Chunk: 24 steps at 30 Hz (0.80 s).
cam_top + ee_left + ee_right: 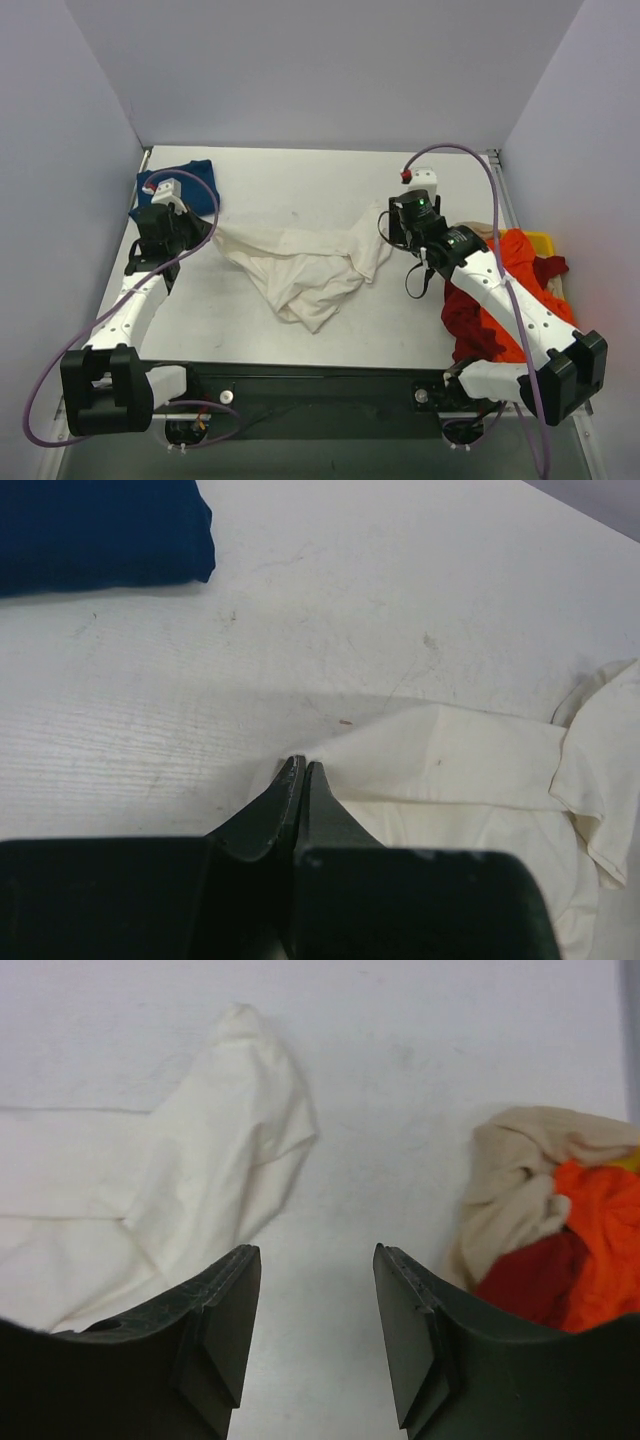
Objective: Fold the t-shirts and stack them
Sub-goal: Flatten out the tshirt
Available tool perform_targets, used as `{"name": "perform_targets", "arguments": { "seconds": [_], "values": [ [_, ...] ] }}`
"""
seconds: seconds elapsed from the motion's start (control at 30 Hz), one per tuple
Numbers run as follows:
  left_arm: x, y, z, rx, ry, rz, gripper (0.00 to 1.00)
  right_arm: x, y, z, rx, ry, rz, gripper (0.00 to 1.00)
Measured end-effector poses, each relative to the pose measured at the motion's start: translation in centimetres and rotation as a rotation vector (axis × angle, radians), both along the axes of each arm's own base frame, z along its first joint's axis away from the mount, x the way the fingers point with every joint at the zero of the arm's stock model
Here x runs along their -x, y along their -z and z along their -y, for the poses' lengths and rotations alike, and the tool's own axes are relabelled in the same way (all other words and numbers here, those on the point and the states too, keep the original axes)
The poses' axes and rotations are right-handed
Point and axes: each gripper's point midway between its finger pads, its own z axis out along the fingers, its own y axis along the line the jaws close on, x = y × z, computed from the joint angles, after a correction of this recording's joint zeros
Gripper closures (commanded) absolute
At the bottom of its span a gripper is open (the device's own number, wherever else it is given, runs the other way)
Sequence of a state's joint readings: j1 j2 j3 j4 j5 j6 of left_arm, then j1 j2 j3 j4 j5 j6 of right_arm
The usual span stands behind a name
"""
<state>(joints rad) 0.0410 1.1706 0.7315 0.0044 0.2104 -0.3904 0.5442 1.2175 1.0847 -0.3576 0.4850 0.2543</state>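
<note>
A cream t-shirt (300,265) lies crumpled mid-table, one corner drawn out to the left. My left gripper (203,234) is shut on that corner; in the left wrist view the closed tips (301,765) meet the cloth's point (450,750). A folded dark blue t-shirt (200,180) lies at the far left, behind the left gripper (90,530). My right gripper (400,232) is open and empty over bare table (315,1260), between the cream shirt's sleeve (200,1160) and a pile of beige (510,1160), orange (600,1220) and dark red (530,1280) shirts.
The shirt pile (505,290) sits at the right edge, under and beside the right arm, partly over a yellow bin (540,240). White walls close in the table at the back and sides. A black rail runs along the near edge.
</note>
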Motion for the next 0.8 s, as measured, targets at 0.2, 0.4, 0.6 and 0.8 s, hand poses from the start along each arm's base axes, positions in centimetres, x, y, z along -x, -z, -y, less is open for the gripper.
{"name": "perform_targets", "arguments": {
  "seconds": [0.2,0.4,0.6,0.8],
  "values": [
    [0.1,0.4,0.4,0.016,0.015,-0.008,1.0,-1.3,3.5,-8.2,-0.179,-0.295,-0.11,0.49],
    [0.1,0.4,0.6,0.025,0.024,-0.006,1.0,-3.0,9.6,-14.0,-0.214,-0.449,-0.291,0.49],
    [0.2,0.6,0.6,0.027,0.025,-0.01,1.0,-4.1,13.1,-16.6,-0.212,-0.509,-0.373,0.49],
    [0.0,0.8,0.7,0.031,0.028,-0.016,1.0,-5.6,14.8,-17.6,-0.19,-0.504,-0.398,0.51]
  ]
}}
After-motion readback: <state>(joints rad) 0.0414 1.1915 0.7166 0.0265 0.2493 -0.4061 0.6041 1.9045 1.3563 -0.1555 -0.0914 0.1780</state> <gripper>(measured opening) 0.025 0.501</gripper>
